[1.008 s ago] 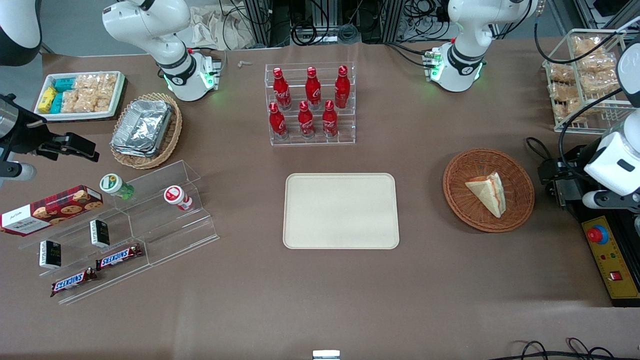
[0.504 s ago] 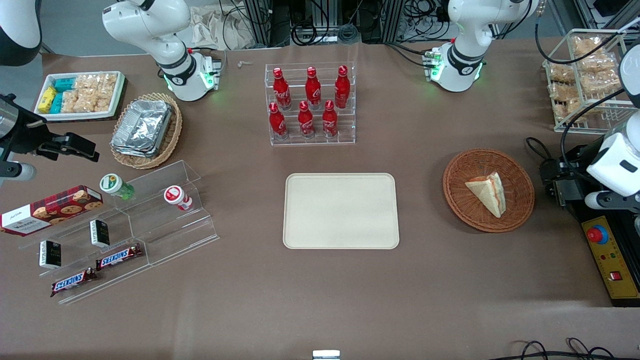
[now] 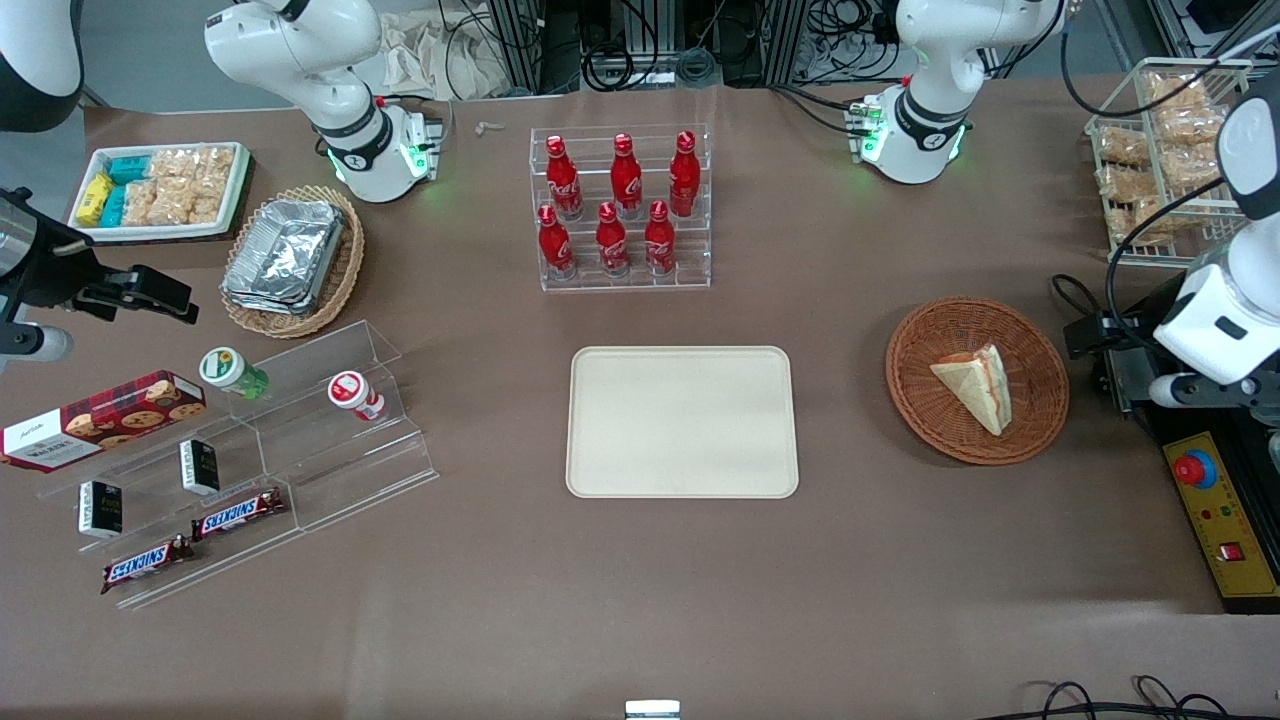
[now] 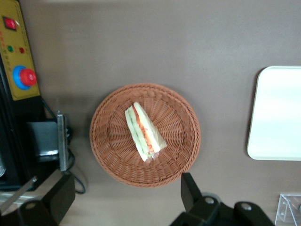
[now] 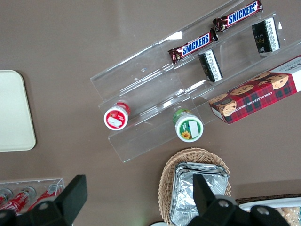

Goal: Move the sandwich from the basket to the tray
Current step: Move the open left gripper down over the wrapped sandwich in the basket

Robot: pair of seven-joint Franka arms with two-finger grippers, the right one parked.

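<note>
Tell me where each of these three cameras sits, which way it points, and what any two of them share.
Front view: high, facing both arms, looking down on the table; arm bases show, and the gripper hangs beside the basket toward the working arm's end.
Left wrist view: on the working arm, looking down on the sandwich in the basket; its open fingers show.
Right wrist view: on the parked arm, looking down on a clear snack stand; its fingers show.
Shared: the tray appears in all three.

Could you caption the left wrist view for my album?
Open end effector above sandwich lying in wicker basket.
</note>
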